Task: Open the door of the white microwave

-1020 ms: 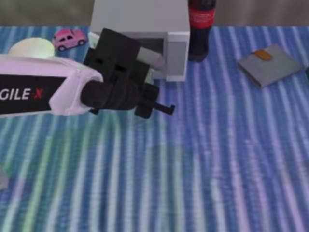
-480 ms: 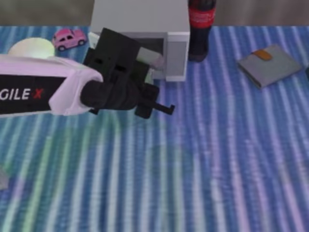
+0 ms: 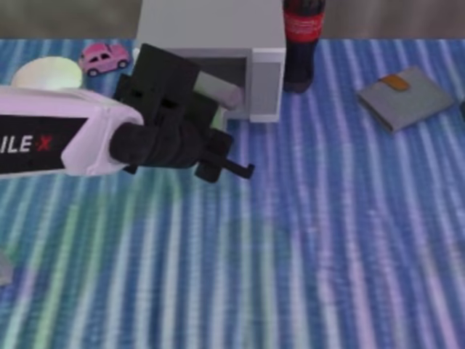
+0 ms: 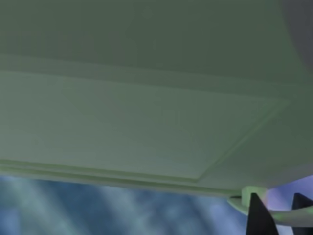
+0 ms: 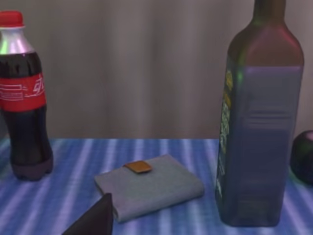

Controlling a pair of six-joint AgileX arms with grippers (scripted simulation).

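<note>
The blue striped table (image 3: 305, 276) bears the white microwave (image 3: 211, 29), cola bottle (image 3: 303, 43) and wallet (image 3: 405, 96).

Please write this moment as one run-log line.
left gripper: at door handle | door: partly open | microwave: rear of table | right arm: not visible from above

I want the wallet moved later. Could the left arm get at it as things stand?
Probably not soon: the left hand is busy at the door of the white microwave, and the wallet lies far off on the table's right.

Soft, even light; faint greenish tint.
</note>
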